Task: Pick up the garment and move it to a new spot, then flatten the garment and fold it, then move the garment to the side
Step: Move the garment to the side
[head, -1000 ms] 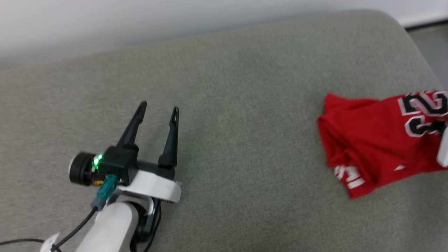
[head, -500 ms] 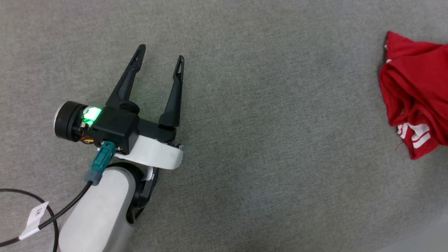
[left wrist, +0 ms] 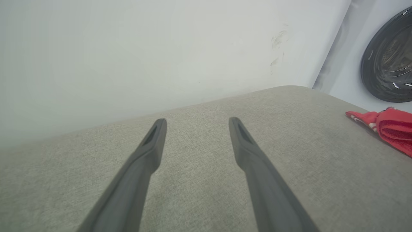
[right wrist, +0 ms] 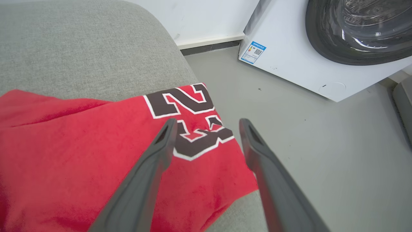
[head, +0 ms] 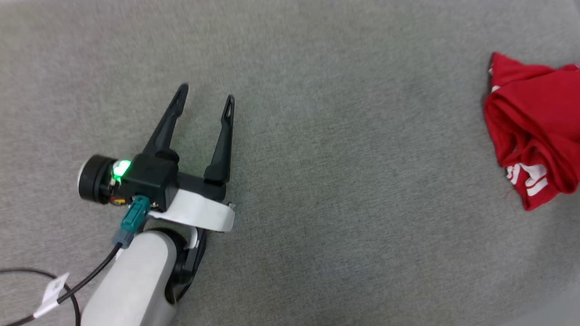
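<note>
The jersey lies loosely bunched at the cushion's right edge, the right tool poised over it, fingers apart and gripping nothing; the left tool hangs open, well apart. It looks set aside, though hardly neatly folded

Black numerals outlined in white stand on the bright red thin-fabric jersey under my right gripper: the upper one reads 2, and the lower one, partly behind one of my dark fingers, looks like a 3. A small blue-and-white label with a QR code is stuck on the white boxy washing machine, its print too small to read. In my head view, blocky white lettering on the jersey's folded edge and the small white paper tag on the thin black cable cannot be made out.
</note>
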You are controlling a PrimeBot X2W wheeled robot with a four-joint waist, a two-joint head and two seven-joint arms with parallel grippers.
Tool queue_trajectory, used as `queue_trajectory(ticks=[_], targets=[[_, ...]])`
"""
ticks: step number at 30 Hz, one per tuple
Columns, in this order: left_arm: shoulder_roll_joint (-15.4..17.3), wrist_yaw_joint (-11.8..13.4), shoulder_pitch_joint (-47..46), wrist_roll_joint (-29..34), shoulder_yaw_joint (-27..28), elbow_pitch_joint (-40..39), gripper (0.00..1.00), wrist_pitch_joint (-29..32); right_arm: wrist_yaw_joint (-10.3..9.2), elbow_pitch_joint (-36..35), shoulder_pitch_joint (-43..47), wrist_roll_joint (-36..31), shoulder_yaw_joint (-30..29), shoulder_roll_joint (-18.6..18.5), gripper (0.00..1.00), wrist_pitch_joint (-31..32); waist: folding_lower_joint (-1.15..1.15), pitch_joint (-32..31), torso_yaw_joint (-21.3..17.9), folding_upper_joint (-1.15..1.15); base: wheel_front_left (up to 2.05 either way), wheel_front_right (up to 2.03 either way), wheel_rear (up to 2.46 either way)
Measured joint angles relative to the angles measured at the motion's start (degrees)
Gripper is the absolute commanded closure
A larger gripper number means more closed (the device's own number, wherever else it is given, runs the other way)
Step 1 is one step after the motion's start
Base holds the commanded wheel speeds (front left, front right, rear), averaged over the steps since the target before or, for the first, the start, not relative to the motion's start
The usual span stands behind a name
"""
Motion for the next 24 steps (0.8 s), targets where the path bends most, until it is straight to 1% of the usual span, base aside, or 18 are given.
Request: queue_trajectory(ticks=[3, 6, 13, 19, 24], targets=[[-0.67, 0.45, 1.81, -1.4, 0.47, 1.44, 0.0, -0.98, 0.0, -1.93, 2.6, -1.14, 1.65, -0.08, 0.0, -1.37, 0.0, -2.8, 0.12, 0.0, 0.0, 0.0, 0.0], [-1.23, 1.14, 4.5, -2.67, 1.0, 2.94, 0.0, -1.82, 0.0, -5.37, 5.66, -1.18, 3.65, 1.02, 0.0, -2.1, 0.0, -6.02, 0.37, 0.0, 0.0, 0.0, 0.0], [-2.11, 2.44, 9.59, -5.42, 2.23, 5.98, 0.0, -3.02, 0.0, -17.94, 16.05, 0.09, 7.1, 4.87, 0.0, -1.96, -0.01, -13.46, 2.02, 0.0, 0.0, 0.0, 0.0], [-2.69, 3.09, 12.33, -6.94, 3.44, 8.32, 0.0, -3.94, 0.0, -30.86, 25.54, 0.38, 8.31, 9.78, 0.0, -1.37, -0.01, -17.65, 5.83, 0.0, 0.0, 0.0, 0.0], [-2.99, 3.65, 14.03, -7.82, 4.37, 10.03, 0.0, -4.78, 0.0, -39.84, 31.51, 0.16, 9.87, 13.67, 0.0, -1.14, -0.01, -20.06, 9.76, 0.0, 0.0, 0.0, 0.0]])
